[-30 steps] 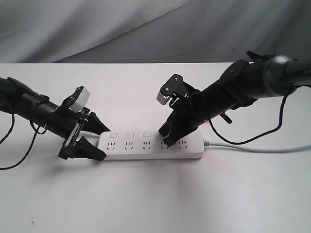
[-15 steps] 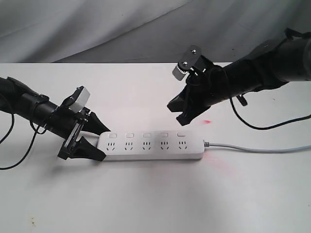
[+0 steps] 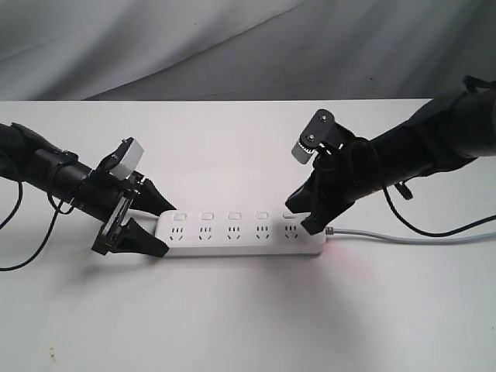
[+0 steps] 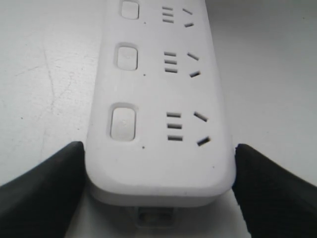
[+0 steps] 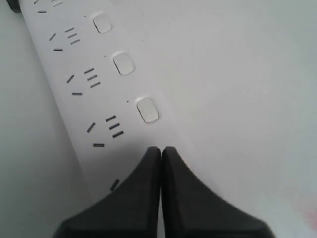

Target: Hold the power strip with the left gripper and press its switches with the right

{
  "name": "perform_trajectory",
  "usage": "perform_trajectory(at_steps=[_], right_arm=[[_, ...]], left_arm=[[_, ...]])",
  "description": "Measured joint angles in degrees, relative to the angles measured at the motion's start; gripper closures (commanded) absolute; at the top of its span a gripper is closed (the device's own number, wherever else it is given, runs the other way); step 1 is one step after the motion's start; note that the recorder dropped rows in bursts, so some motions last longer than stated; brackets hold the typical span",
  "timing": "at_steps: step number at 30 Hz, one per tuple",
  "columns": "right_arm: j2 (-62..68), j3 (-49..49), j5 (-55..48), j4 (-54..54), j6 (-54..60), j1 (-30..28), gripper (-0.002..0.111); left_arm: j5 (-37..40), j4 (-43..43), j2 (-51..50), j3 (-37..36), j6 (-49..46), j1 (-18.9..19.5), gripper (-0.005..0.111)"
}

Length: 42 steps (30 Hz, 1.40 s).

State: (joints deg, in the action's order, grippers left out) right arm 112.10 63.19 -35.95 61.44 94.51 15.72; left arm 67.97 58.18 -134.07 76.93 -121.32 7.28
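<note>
So the right gripper (image 3: 308,221) is hopping along the row. A second ago it was sitting on the fourth button, then it lifted off, and now it's coming back down at the 3 o'clock end of the power strip (image 3: 240,232). Its fingers are pressed tight together into one point, and the wrist view is showing that tip right past the fourth of the switches (image 3: 235,215) — I'm guessing it's covering the last one, so the pressing is nearly wrapping up.

The strip is lying across the middle of the white table (image 3: 248,318), running 9 to 3 o'clock, and it isn't shifting at all. The left gripper (image 3: 159,228) is pinching the 9 o'clock end, one finger against each long edge.

Nothing's really getting in the way. The grey cord (image 3: 403,236) is trailing off toward 3 o'clock just beside the right fingertips, and the arm's black cable (image 3: 434,229) is drooping over it.
</note>
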Motion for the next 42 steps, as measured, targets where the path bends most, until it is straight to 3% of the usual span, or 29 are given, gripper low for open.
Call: perform_trajectory(at_steps=[15, 27, 37, 42], right_arm=[[4.57, 0.01, 2.61, 8.25, 6.47, 0.00, 0.108], [6.20, 0.75, 3.14, 7.91, 5.97, 0.22, 0.108], [5.79, 1.53, 3.58, -4.78, -6.45, 0.53, 0.108], [5.79, 1.66, 4.06, -5.83, -7.74, 0.79, 0.108]], left_arm=[[0.00, 0.00, 0.00, 0.00, 0.00, 0.00, 0.062], [0.00, -0.10, 0.00, 0.00, 0.00, 0.00, 0.062], [0.00, -0.10, 0.00, 0.00, 0.00, 0.00, 0.062], [0.00, -0.10, 0.00, 0.00, 0.00, 0.00, 0.062]])
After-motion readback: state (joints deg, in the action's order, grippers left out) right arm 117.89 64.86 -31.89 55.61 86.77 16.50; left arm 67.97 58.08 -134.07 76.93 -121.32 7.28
